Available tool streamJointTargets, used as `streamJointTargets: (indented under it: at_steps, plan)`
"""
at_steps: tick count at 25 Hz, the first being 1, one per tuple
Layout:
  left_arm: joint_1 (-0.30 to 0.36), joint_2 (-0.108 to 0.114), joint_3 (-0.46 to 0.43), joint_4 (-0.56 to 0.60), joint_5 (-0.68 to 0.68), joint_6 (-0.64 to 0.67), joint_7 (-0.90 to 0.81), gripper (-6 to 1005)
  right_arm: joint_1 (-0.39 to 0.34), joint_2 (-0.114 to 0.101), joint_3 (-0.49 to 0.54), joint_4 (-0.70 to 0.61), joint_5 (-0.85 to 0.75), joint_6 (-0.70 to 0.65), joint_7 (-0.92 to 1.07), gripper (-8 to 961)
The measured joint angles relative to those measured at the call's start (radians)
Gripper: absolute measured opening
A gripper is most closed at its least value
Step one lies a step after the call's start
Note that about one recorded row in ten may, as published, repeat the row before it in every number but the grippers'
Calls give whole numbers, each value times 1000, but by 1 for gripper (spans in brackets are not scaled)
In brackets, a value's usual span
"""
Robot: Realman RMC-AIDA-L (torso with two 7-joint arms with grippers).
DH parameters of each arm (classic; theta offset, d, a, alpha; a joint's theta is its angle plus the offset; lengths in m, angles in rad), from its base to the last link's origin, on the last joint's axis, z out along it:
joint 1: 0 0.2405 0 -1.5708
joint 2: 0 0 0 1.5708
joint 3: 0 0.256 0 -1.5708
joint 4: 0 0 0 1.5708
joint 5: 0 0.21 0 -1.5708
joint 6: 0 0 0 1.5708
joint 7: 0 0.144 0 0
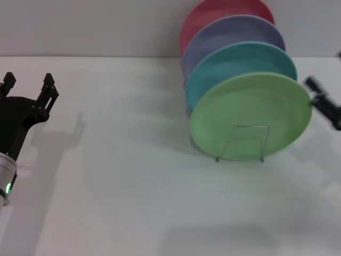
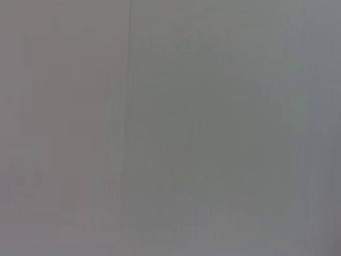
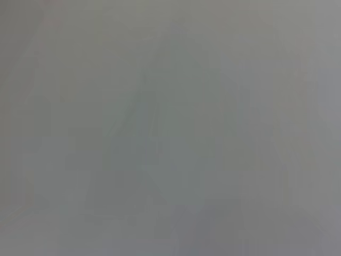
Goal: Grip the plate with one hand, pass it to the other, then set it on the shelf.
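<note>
- At the front of the wire rack (image 1: 242, 143), the light-green plate (image 1: 250, 114) is seen upright, leaning against the turquoise plate (image 1: 234, 64).
- Right gripper (image 1: 325, 104) just beside its rim, jaws opening; plate could be nudged over.
- Left gripper (image 1: 29, 85) parked well apart, spread wide, empty.

- The bench (image 1: 133, 186) is a plain white surface reaching back to a pale wall.
- The shelf (image 1: 241, 143), a thin wire rack, stands on it at the right, toward the back.
- Soft shadows fall across its left side.
</note>
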Motion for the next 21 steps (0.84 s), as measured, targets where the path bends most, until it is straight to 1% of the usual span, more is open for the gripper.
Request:
streamJointTargets:
  at_steps: [1, 2, 5, 7, 9, 13, 15, 21]
  plan:
    - [0, 0, 0, -4, 0, 3, 0, 788, -16, 4, 29, -36, 95, 48, 2, 714]
    - [-1, 0, 1, -11, 0, 9, 0, 788, -16, 4, 29, -36, 95, 48, 2, 716]
    - [-3, -3, 6, -55, 0, 61, -1, 788, -36, 6, 27, -122, 361, 78, 20, 723]
    - [-8, -4, 12, -93, 0, 106, -5, 788, -49, 6, 19, -163, 530, 53, 49, 723]
    - [-17, -4, 16, -133, -1, 144, -20, 788, -72, 6, 20, -177, 638, 4, 104, 723]
    - [-48, -5, 17, -220, -1, 205, -80, 788, -82, 6, 17, -194, 701, -17, 137, 722]
    - [-75, -5, 18, -286, -1, 244, -113, 788, -79, 6, 17, -209, 719, -17, 136, 722]
    - [-128, -5, 22, -409, 5, 313, -133, 788, -66, 6, 17, -231, 729, -25, 136, 722]
